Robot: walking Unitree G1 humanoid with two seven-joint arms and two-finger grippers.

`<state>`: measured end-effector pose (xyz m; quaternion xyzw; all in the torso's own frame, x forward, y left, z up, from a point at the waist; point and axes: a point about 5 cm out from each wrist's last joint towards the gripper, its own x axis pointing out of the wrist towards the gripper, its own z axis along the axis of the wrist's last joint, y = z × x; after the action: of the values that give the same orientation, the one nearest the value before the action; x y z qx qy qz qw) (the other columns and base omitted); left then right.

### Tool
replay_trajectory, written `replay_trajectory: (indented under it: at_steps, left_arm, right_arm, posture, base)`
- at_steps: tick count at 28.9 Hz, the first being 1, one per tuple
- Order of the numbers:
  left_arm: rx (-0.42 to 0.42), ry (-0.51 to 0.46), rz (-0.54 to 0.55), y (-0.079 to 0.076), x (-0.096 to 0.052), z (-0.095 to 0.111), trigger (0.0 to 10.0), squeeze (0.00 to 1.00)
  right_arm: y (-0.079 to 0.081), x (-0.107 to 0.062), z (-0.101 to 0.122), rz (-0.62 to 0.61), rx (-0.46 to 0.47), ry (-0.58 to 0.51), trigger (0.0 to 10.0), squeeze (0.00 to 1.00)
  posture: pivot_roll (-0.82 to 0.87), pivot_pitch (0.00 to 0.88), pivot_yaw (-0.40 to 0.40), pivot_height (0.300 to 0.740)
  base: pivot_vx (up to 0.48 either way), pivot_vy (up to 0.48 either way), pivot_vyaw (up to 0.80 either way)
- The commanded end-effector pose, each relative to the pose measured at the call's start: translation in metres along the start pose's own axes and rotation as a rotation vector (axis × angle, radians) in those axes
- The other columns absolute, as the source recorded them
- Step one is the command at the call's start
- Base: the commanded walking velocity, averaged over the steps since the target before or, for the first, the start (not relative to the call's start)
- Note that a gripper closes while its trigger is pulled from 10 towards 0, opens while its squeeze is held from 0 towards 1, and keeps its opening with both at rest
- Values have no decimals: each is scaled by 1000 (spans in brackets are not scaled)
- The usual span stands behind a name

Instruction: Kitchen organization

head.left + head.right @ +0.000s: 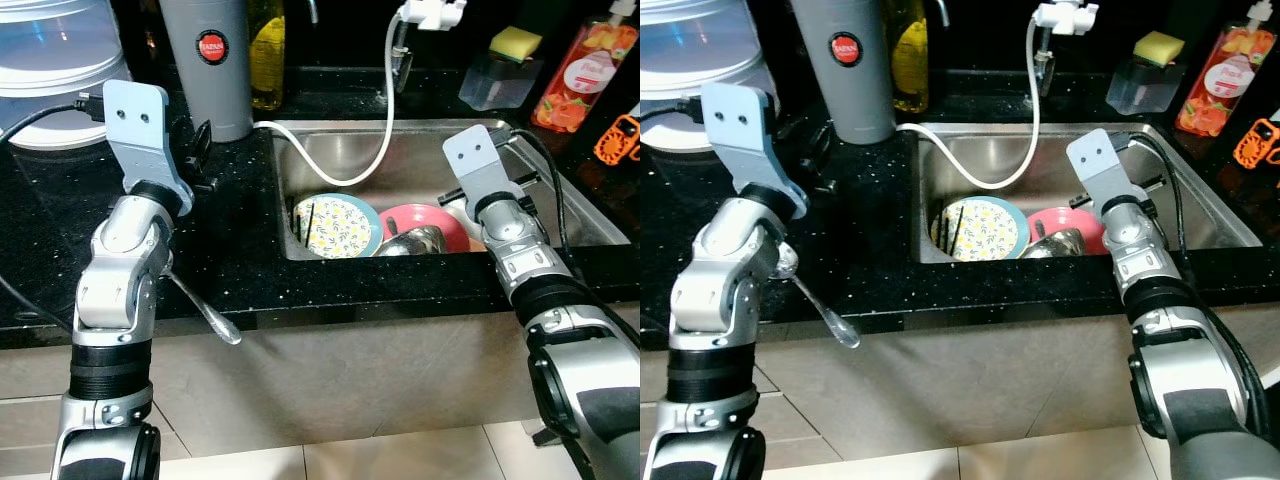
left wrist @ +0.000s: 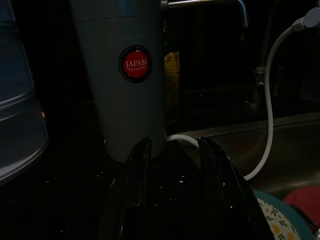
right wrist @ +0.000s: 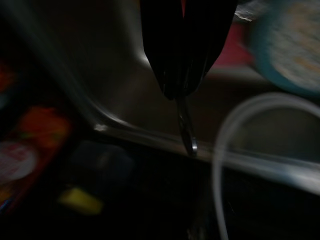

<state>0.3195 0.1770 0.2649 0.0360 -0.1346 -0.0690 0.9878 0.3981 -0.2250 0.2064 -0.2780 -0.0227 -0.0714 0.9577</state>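
My left gripper [image 2: 172, 150] hovers open over the black counter [image 1: 240, 250], just in front of a tall grey tumbler [image 1: 208, 60] with a red badge; nothing lies between its fingers [image 2: 139, 185]. A metal spoon [image 1: 205, 305] lies on the counter under my left arm, its bowl sticking out past the front edge. My right arm [image 1: 505, 235] reaches into the steel sink [image 1: 420, 150]. There my right gripper [image 3: 177, 92] is shut on a thin metal utensil [image 3: 186, 127]. In the sink lie a floral plate with a teal rim [image 1: 335, 225], a red plate [image 1: 425, 220] and a shiny metal piece [image 1: 410, 242].
A white hose [image 1: 380, 130] loops from the tap into the sink. Behind the sink stand a sponge holder [image 1: 505, 65], a pink soap bottle [image 1: 590, 70] and a yellow oil bottle [image 1: 266, 50]. A clear lidded container [image 1: 55, 60] fills the back left corner.
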Motion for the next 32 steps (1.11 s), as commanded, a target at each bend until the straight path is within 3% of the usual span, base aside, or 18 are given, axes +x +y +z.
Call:
replay_trajectory:
  at_steps: [1, 2, 3, 5, 8, 12, 13, 14, 15, 19, 20, 21, 25, 27, 28, 29, 30, 32]
  left_arm:
    - [13, 4, -5, 0, 0, -1, 10000, 0]
    - [14, 4, -5, 1, 0, 0, 10000, 0]
    - [14, 5, -5, 1, 0, -1, 10000, 0]
    - [14, 5, -7, 1, 0, -1, 10000, 0]
    - [13, 3, -10, 0, 1, -1, 10000, 0]
    - [13, 1, -9, 0, 2, 0, 10000, 0]
    - [13, 0, -9, 0, 2, 0, 10000, 0]
    - [13, 0, -9, 0, 3, 0, 10000, 0]
    - [13, 0, -8, 0, 2, 0, 10000, 0]
    - [13, 1, -5, 1, 1, 0, 10000, 0]
    - [13, 1, -5, 1, 1, 0, 10000, 0]
    - [13, 2, -5, 1, 1, 0, 10000, 0]
    - [15, 2, -6, 1, 0, 0, 10000, 0]
    - [15, 2, -6, 1, 0, 0, 10000, 0]
    - [17, 1, -6, 1, 0, 0, 10000, 0]
    - [18, 1, -6, 2, 1, 0, 10000, 0]
    - [18, 1, -6, 2, 1, 0, 10000, 0]
    - [19, 1, -7, 2, 1, 0, 10000, 0]
  right_arm:
    - [-4, 2, 11, -11, 144, -43, 10000, 0]
    - [-7, 4, 20, 5, 342, -78, 10000, 0]
    - [-8, 4, 24, 13, 397, -96, 10000, 0]
    - [-3, 4, 26, 46, 465, -91, 10000, 0]
    - [18, 2, 30, 142, 618, -82, 10000, 0]
    - [30, -1, 31, 187, 667, -72, 10000, 0]
    - [34, -1, 29, 197, 658, -66, 10000, 204]
    - [36, -2, 27, 197, 648, -57, 10000, 553]
    - [37, -2, 24, 199, 644, -43, 10000, 1000]
    - [32, -2, 22, 187, 670, -45, 10000, 1000]
    - [28, -2, 25, 183, 704, -66, 10000, 67]
    - [22, -2, 29, 178, 766, -93, 10000, 0]
    - [10, -2, 35, 164, 837, -130, 10000, 0]
    - [10, -2, 35, 164, 837, -130, 10000, 0]
    - [1, -4, 41, 170, 817, -176, 10000, 0]
    - [-6, -10, 53, 237, 695, -256, 10000, 0]
    - [-6, -10, 53, 237, 695, -256, 10000, 0]
    - [-4, -30, 69, 425, 499, -360, 10000, 0]
  posture:
    - [169, 0, -43, 740]
    - [169, 0, -43, 740]
    - [166, 0, -42, 740]
    - [166, 0, -42, 740]
    - [166, 0, -42, 740]
    - [166, 0, -43, 740]
    - [167, 0, -43, 740]
    - [168, 0, -44, 740]
    - [168, 0, -44, 740]
    - [173, 0, -46, 740]
    - [173, 0, -46, 740]
    - [173, 0, -46, 740]
    - [173, 0, -46, 740]
    - [173, 0, -46, 740]
    - [171, 0, -41, 740]
    - [164, 0, -39, 740]
    - [164, 0, -39, 740]
    - [164, 0, -39, 740]
  base:
    - [0, 0, 0]
    - [0, 0, 0]
    - [0, 0, 0]
    - [0, 0, 0]
    - [0, 0, 0]
    - [0, 0, 0]
    - [0, 0, 0]
    - [0, 0, 0]
    - [0, 0, 0]
    - [0, 0, 0]
    - [0, 0, 0]
    - [0, 0, 0]
    - [0, 0, 0]
    - [0, 0, 0]
    - [0, 0, 0]
    - [0, 0, 0]
    - [0, 0, 0]
    - [0, 0, 0]
